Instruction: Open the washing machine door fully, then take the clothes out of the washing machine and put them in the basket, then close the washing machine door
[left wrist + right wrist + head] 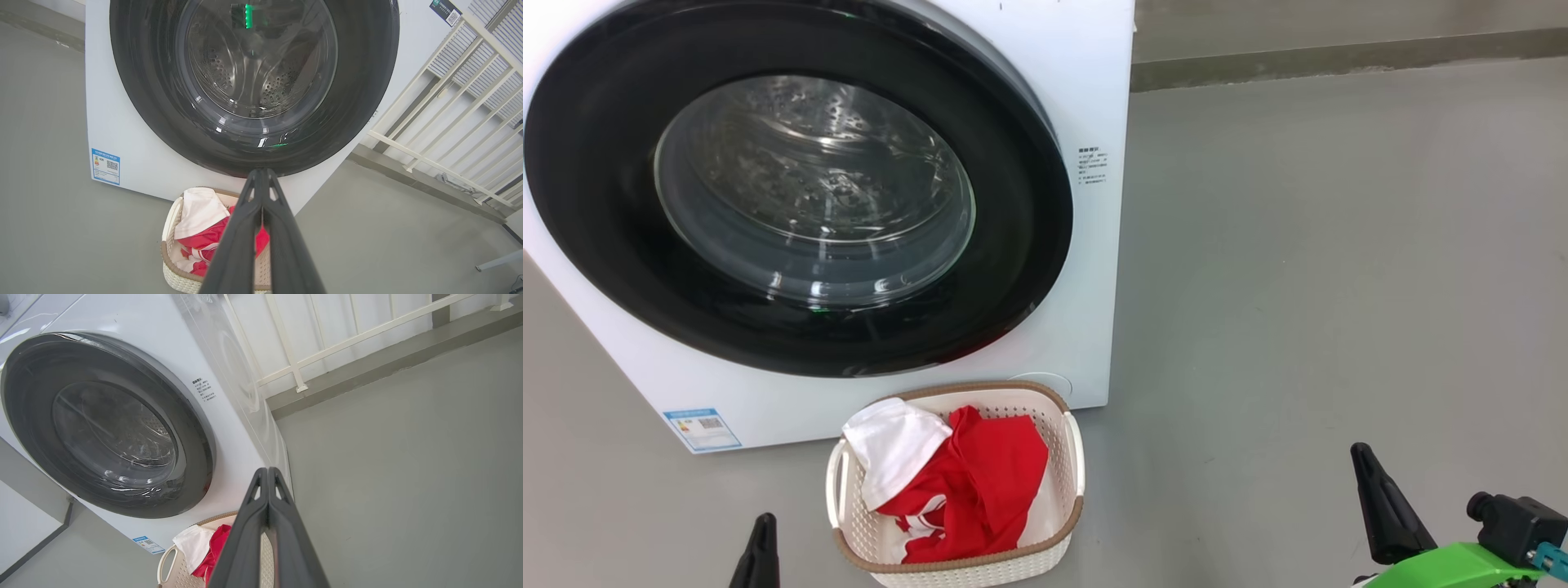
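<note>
The white washing machine [1086,98] stands at the left, and its black-rimmed door [596,163] lies flat against the front, steel drum visible through the glass. On the floor in front sits the cream basket [1072,457] holding red and white clothes [980,482]. My left gripper [761,523] shows at the bottom edge, left of the basket. My right gripper [1364,457] is low at the right, well away from the basket. Both are shut with nothing between the fingers, as the left wrist view [261,173] and the right wrist view [267,471] show.
Bare grey floor [1298,286] stretches right of the machine. A low kerb [1339,61] runs along the back. A white railing [449,114] stands behind the machine's right side. A blue label sticker [701,429] marks the machine's lower left corner.
</note>
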Motion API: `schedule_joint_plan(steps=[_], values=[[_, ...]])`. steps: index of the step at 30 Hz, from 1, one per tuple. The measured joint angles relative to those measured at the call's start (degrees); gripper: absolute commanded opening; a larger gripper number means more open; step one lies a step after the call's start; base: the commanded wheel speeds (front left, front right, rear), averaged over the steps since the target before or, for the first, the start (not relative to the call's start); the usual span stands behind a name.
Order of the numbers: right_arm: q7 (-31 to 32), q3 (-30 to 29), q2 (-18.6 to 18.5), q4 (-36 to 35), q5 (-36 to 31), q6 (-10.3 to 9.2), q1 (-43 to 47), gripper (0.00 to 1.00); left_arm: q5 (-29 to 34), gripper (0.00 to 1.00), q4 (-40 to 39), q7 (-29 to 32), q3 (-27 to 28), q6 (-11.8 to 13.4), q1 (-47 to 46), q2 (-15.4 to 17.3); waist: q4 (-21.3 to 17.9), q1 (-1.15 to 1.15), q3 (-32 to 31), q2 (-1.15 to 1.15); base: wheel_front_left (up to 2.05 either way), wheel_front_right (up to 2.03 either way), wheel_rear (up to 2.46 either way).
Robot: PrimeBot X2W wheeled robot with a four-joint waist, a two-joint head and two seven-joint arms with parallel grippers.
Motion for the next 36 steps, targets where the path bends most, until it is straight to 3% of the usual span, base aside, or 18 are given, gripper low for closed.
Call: schedule_joint_plan(steps=[36], values=[[5.84,-2.27,0.12,0.69,22.51,-0.15,-3.23,0.0,-23.76,0.0,1.72,5.64,-0.2,-0.01,-3.57,0.23,1.27,0.0,1.14,0.0,0.0,0.0,0.0]])
